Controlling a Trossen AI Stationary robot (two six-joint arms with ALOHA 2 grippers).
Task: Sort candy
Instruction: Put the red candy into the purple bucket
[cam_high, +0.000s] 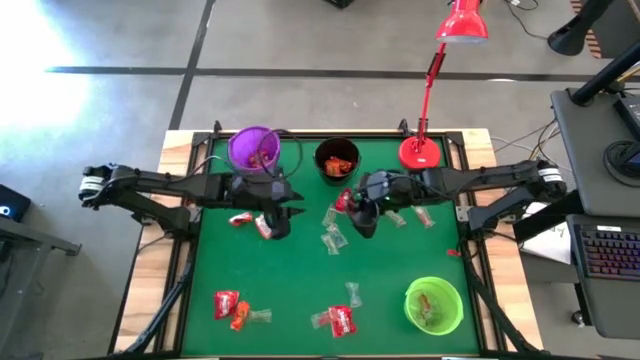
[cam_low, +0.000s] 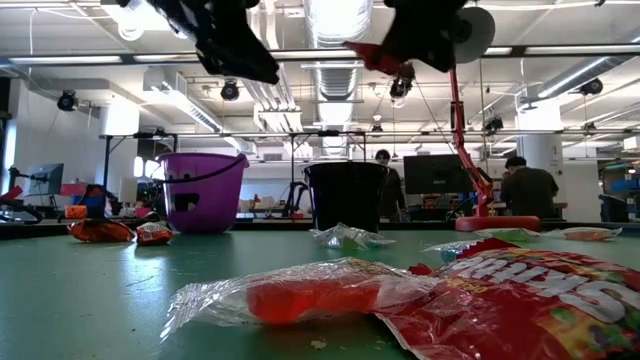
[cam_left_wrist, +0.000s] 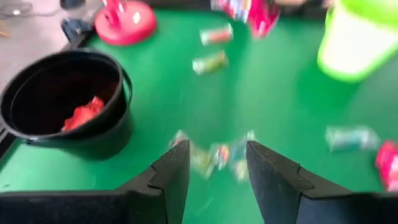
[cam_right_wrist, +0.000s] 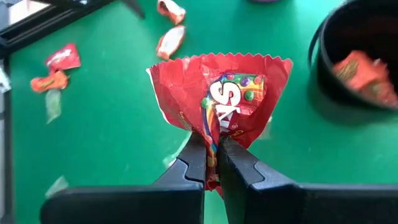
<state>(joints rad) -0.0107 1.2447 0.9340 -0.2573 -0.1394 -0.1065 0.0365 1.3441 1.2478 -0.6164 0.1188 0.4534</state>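
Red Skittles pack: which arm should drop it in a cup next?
Left, once the right arm hands it over. The right pincer is already shut on the red Skittles pack, lifted beside the black cup, which holds red wrappers. The left pincer is open and empty.

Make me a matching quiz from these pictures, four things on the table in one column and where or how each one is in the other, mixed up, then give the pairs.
Column one:
1. red Skittles packet
2. black cup
3. green cup
4. left gripper

Column two:
A. near corner of the mat, right arm's side
B. open, empty, above the mat
C. pinched in the right gripper
D. far edge, between the purple cup and the lamp base

Pairs: 1-C, 2-D, 3-A, 4-B
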